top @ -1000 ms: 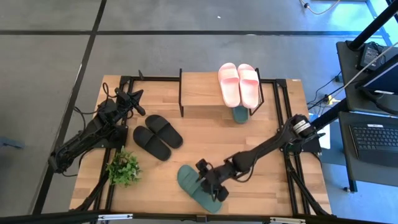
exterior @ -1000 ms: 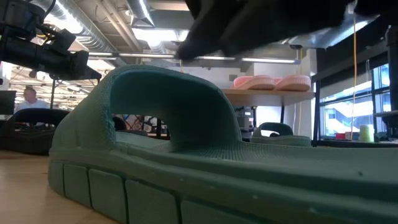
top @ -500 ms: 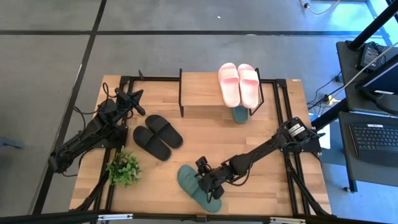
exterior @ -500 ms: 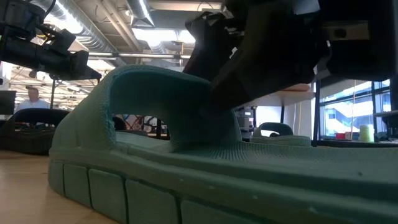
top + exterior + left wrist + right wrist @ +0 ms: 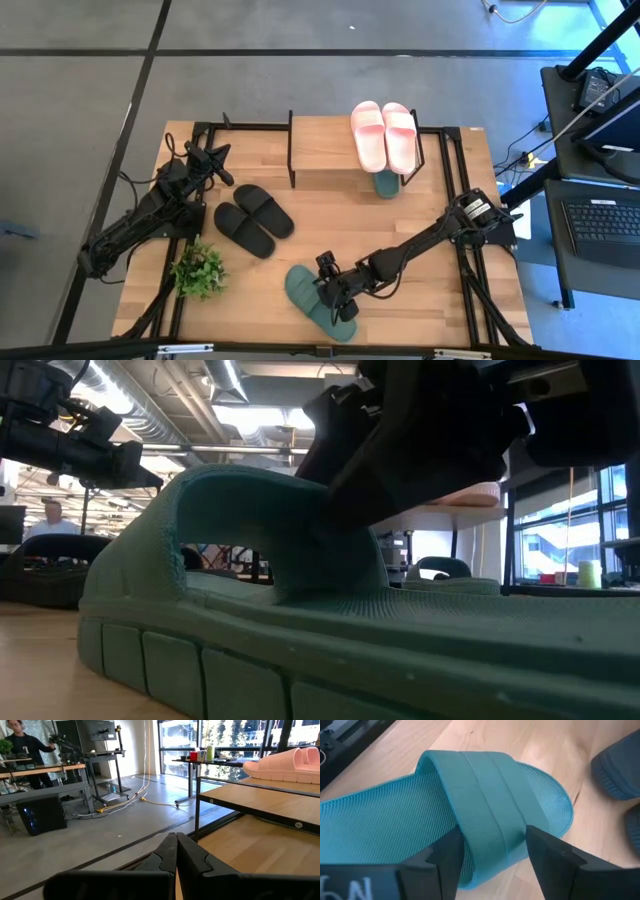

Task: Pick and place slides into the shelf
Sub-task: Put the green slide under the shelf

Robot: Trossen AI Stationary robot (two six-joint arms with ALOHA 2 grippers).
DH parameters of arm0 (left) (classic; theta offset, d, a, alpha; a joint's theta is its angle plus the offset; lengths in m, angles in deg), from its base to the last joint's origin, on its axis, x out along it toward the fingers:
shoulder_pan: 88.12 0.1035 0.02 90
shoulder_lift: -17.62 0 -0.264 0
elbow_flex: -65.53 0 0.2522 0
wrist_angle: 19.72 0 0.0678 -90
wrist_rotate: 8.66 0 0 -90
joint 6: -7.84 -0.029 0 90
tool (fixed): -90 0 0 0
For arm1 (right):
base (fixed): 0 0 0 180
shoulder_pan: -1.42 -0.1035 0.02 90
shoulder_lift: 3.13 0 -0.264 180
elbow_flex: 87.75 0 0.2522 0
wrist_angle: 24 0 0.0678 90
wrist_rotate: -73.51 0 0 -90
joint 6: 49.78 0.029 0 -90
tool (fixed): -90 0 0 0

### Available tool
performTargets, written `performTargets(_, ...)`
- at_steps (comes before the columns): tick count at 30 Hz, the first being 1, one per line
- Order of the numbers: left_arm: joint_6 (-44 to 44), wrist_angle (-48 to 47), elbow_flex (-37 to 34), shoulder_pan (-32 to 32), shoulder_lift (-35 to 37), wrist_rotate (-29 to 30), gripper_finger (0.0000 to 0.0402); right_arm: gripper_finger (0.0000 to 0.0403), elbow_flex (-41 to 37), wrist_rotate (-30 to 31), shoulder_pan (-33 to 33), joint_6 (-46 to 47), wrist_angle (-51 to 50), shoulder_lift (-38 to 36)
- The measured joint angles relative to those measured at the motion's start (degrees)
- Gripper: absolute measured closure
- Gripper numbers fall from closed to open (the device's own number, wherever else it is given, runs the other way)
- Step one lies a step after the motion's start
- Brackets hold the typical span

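Over green slide point(image 5: 316, 301) — right hand point(image 5: 337, 297) lowered astride strap.

Bare shelf point(image 5: 320, 140) top left of pink slides point(image 5: 384, 134); black slides point(image 5: 253, 219) nearby.

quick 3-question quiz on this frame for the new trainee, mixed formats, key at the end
1. True or false: the pink slides sit on the shelf's top board.
2. Multiple choice: the right claw is A) shut beside the plant, B) open with its fingers straddling the strap of the green slide at the front of the table, C) holding a black slide.
3. Fill in: the black slides lie on the table between the shelf and the ____.

Key
1. True.
2. B.
3. Plant; the left claw waits shut near the table's back left.
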Motion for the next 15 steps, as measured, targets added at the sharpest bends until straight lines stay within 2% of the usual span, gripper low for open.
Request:
performTargets(9, 0.04, 0.00, -0.01, 0.00, 0.00, 0.00, 0.0401, 0.0193, 0.00, 0.23, 0.20, 0.20, 0.30, 0.00)
performTargets(15, 0.04, 0.00, 0.01, -0.01, 0.00, 0.00, 0.0401, 0.0193, 0.00, 3.19, 0.57, -1.01, 0.21, 1.48)
